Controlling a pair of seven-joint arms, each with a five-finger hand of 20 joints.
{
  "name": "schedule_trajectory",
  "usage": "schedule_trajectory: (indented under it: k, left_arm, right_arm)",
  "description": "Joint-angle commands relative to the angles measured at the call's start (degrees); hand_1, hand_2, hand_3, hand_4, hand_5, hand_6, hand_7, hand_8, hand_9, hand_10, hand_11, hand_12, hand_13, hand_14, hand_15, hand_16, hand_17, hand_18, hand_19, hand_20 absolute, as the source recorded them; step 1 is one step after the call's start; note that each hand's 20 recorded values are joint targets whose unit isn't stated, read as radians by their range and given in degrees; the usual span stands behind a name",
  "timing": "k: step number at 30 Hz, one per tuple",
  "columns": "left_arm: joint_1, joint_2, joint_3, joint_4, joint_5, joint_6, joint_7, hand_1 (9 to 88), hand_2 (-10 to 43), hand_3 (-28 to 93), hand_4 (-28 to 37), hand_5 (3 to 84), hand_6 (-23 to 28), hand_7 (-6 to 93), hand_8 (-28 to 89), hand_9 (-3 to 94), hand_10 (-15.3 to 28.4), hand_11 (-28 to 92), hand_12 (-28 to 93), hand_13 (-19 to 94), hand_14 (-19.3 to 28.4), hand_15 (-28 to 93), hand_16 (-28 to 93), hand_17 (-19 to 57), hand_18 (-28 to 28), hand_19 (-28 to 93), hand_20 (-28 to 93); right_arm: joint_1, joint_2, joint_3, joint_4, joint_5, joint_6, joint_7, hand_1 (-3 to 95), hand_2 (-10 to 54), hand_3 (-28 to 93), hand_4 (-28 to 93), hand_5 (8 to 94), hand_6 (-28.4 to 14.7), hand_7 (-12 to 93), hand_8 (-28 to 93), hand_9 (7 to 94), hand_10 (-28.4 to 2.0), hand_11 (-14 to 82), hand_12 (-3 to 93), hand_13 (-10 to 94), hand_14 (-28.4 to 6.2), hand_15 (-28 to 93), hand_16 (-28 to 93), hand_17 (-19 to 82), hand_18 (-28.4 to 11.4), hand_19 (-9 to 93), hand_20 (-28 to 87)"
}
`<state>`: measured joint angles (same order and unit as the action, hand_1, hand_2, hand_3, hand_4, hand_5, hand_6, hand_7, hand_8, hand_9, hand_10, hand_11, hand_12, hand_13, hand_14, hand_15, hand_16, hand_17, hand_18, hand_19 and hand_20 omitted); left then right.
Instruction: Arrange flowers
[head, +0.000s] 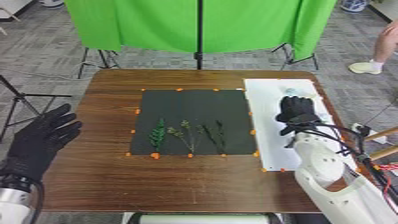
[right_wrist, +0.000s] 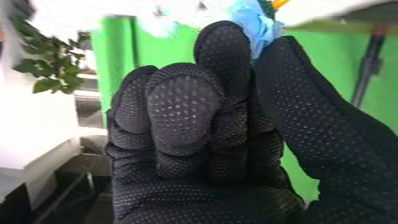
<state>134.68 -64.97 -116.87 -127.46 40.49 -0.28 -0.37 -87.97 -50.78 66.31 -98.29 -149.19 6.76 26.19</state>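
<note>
My right hand (head: 298, 109) is low over the white board (head: 274, 150) at the table's right side, near a pale flower (head: 291, 92). In the right wrist view, my right hand (right_wrist: 209, 125) has its fingers curled, and a light blue flower (right_wrist: 252, 25) is pinched between a fingertip and the thumb. The flower's stem is hidden. On the dark mat (head: 191, 103) lie a leafy green sprig (head: 157, 135), a thin branching sprig (head: 188, 136) and slender dark green stems (head: 214, 135), side by side. My left hand (head: 43, 140) is open beyond the table's left edge.
Orange marks line the borders of the mat and board. The brown table (head: 107, 172) extends around them. Behind it hangs a green cloth (head: 151, 25) on a black stand (head: 200, 60). Cables run along my right forearm.
</note>
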Motion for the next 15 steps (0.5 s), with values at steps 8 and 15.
schedule_trajectory:
  k: [8, 15]
  left_arm:
    - [1.6, 1.28, -2.07, -0.55, -0.08, 1.00, -1.25, 26.8, 1.5, 71, -28.0, 34.9, 3.9, 24.5, -13, 27.8, 12.3, 32, 14, 22, 14.6, 50, -5, -8.3, 20.9, 49, 7]
    - [0.3, 2.66, -1.18, -0.13, -0.10, 1.49, -1.19, 26.8, 1.6, 71, -27.9, 34.9, 3.9, 24.5, -13, 27.8, 12.3, 32, 14, 22, 14.6, 50, -5, -8.3, 20.9, 50, 7]
  right_arm:
    - [22.5, -11.5, -16.7, 0.1, 0.4, 3.6, -18.6, 48.1, -9.5, 87, -28, 74.4, -2.1, 50, -15, 90.3, -2.7, 22.2, 52.1, 82, -2.5, 62, 32, 35, -17.5, 81, 37]
    - [29.7, -22.1, -24.4, 7.3, -2.1, 2.0, -29.2, 48.1, -9.5, 87, -28, 74.2, -2.0, 50, -15, 90.1, -2.6, 22.0, 52.1, 82, -2.3, 61, 32, 35, -17.1, 81, 37]
